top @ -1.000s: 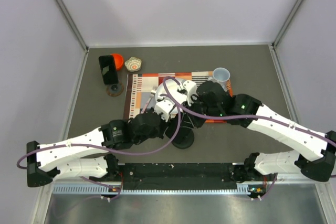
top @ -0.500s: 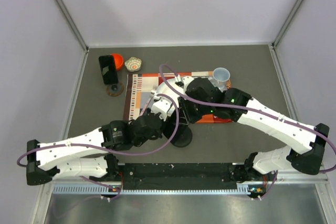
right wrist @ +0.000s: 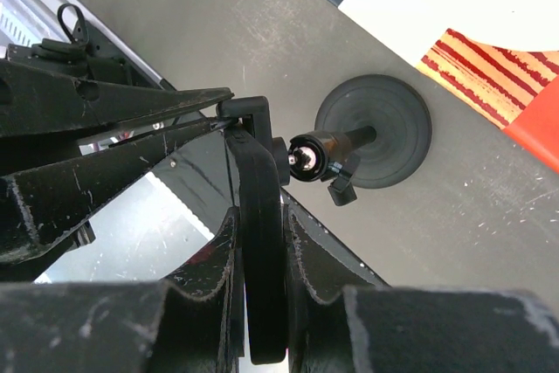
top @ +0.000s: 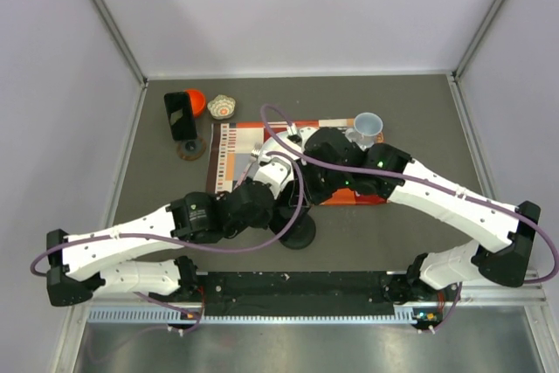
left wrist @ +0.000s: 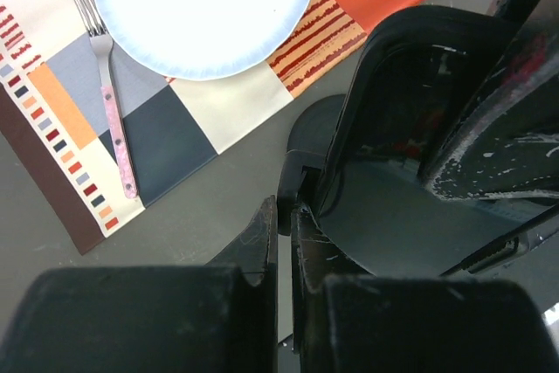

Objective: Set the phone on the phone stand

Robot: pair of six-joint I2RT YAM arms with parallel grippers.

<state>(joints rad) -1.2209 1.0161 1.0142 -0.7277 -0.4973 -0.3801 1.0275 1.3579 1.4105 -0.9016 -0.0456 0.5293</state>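
- Phone stand: its plate is held up off the table just off the near edge of the placemat, over the round base of its black clamp post. From the left wrist, the plate's glossy dark face shows, rounded corner uppermost. From the right wrist it is seen nearly edge-on.
- Right claw: both fingers pressed tight against the two faces of the stand's plate, with its black edge standing up between them. Closed hard on it.
- Left claw: fingers nearly together, with only a thin slit between them. The tips sit against a small black bracket on the clamp post, close by the plate's edge. I cannot tell whether they actually pinch the bracket.
- Both arms meet at the placemat's near edge, wrists crowded together. From above they partly hide the phone stand.
- Phone: off the placemat's far left corner, well apart from the phone stand and both claws. It is dark, beside a round brown thing, and no claw is near it.
- On the placemat is a white plate, with a pink-handled fork lying just beside its rim, prongs pointing away from the arms.
- A pale cup stands at the placemat's far right corner.
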